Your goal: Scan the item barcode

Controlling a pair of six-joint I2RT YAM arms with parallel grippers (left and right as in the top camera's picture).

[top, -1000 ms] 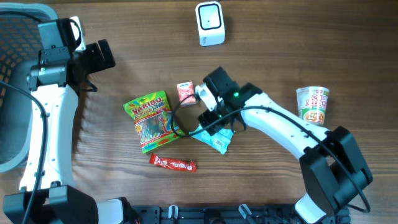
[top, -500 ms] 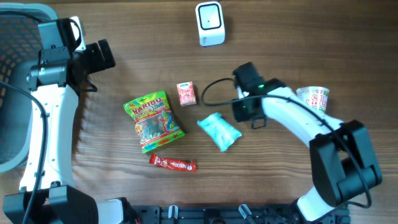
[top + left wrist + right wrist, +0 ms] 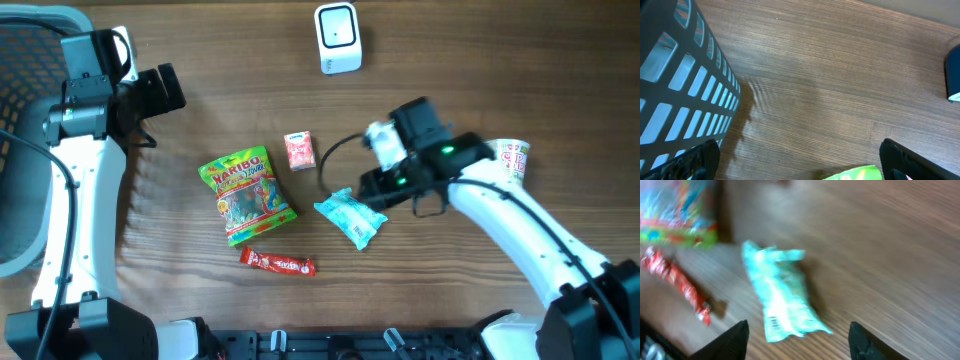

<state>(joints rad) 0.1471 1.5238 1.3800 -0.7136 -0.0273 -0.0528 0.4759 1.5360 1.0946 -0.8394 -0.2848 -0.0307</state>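
**Overhead:** the right gripper hovers just beside the teal packet, which lies flat on the table, well apart from the scanner.
**Left wrist:** the left gripper, fingers spread, is parked by the basket (likely to leave the work clear).
**Right wrist:** jaws apart and empty, with the packet's barcode facing up.
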